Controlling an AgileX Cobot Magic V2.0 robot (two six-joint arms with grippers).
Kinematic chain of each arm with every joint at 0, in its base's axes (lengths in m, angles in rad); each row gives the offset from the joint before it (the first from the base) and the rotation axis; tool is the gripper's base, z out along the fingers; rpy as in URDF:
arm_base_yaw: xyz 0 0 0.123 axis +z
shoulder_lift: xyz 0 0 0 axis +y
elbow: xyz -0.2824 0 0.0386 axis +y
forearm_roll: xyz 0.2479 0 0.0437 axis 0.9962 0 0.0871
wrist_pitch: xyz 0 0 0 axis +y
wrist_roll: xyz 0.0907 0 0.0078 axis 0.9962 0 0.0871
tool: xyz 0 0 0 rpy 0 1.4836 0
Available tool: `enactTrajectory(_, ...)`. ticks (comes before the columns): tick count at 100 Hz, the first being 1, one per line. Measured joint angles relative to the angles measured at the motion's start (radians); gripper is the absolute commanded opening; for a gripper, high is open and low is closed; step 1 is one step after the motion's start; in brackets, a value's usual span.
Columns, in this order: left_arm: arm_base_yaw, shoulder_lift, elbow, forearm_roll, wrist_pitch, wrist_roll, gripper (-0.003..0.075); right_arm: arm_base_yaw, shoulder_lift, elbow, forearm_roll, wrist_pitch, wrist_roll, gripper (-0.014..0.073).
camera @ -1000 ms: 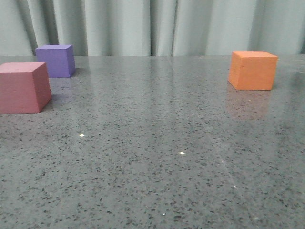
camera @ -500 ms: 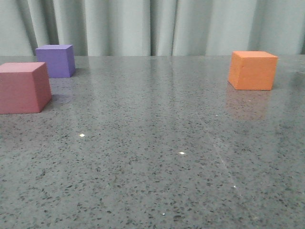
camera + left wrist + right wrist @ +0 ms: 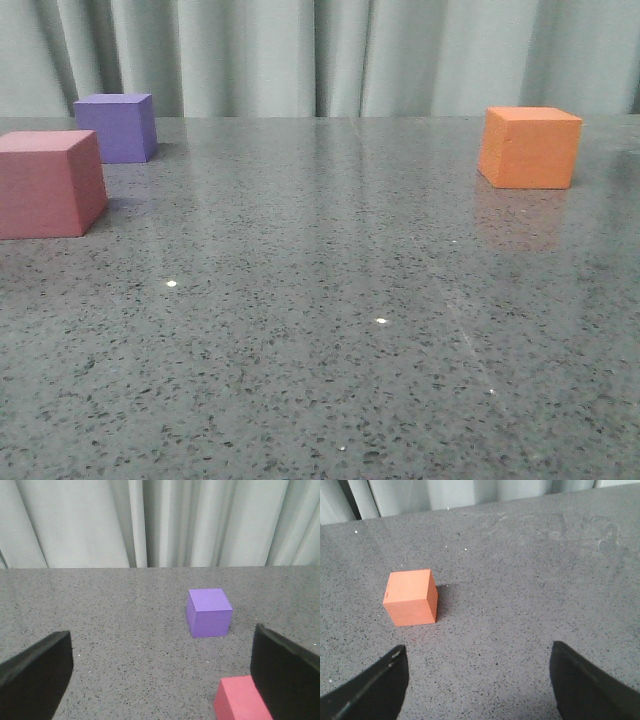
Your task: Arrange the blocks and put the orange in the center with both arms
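The pinkish-red cube sits at the table's left, with the purple cube just behind it. The orange cube sits at the far right. No arm shows in the front view. My left gripper is open and empty above the table; the purple cube lies ahead of it and the pinkish-red cube sits beside one finger, partly hidden by it. My right gripper is open and empty; the orange cube lies ahead of it, off toward one finger.
The speckled grey table runs back to a pale grey curtain. Its far edge lies just behind the purple and orange cubes.
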Motion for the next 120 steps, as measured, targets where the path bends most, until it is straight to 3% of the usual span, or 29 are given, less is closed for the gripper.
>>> enactTrajectory(52,0.0,0.0,0.0,0.0,-0.005,0.0,0.0693,0.212,0.582,-0.5,0.022,0.25,-0.002,0.0581)
enactTrajectory(85,0.0,0.0,0.0,-0.002,-0.006,0.0,0.0693,0.223,0.923,-0.813,0.047,0.413,0.049,0.0581)
enactTrajectory(120,0.0,0.0,0.0,-0.002,-0.006,0.0,0.0693,0.225,1.099,-0.954,0.038,0.506,0.094,0.0581)
